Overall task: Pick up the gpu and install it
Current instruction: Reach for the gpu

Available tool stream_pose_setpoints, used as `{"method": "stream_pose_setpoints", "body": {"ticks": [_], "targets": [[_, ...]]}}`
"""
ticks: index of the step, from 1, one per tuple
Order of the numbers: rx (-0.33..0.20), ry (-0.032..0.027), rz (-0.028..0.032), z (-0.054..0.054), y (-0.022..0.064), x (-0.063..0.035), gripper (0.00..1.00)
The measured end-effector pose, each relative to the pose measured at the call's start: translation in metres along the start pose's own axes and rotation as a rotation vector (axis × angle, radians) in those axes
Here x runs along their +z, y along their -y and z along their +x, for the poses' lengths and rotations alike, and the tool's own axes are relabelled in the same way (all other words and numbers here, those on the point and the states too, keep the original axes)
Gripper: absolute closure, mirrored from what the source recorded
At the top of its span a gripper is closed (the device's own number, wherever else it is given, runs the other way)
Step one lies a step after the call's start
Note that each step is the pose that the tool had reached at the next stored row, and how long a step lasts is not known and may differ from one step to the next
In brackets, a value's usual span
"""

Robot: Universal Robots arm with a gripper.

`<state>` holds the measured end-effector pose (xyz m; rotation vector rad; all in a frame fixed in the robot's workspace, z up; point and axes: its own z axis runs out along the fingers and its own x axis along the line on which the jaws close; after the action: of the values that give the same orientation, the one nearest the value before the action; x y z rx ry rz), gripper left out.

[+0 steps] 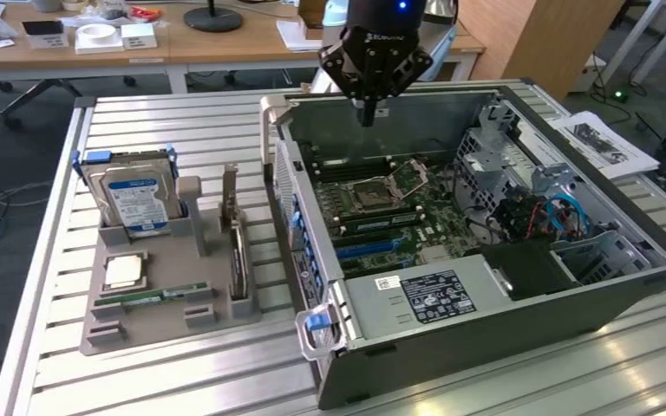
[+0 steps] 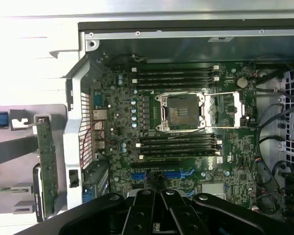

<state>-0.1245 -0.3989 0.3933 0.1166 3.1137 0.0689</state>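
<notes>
- A robot arm's gripper (image 1: 367, 113) hangs closed and empty over the open case (image 1: 610, 286), above the middle of the motherboard (image 1: 426, 217).
- The gpu (image 1: 238, 260) stands on edge in the grey holder (image 1: 159, 325) on the table. It is just beside the case on the exterior view's left, well apart from the gripper.
- A hard drive (image 1: 136, 204) and a memory stick (image 1: 153, 296) share the holder with it.
- The blue slots (image 1: 370, 249) on the motherboard appear bare, with no card seated in them.
- By the look of things, nothing of the job is done yet: both the pick-up and the install remain.
</notes>
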Motion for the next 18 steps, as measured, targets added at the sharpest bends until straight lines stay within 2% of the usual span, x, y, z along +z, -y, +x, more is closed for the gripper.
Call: {"method": "stream_pose_setpoints", "body": {"ticks": [18], "targets": [[0.0, 0.0, 0.0, 0.021, 0.0016, -0.0006, 0.89]]}}
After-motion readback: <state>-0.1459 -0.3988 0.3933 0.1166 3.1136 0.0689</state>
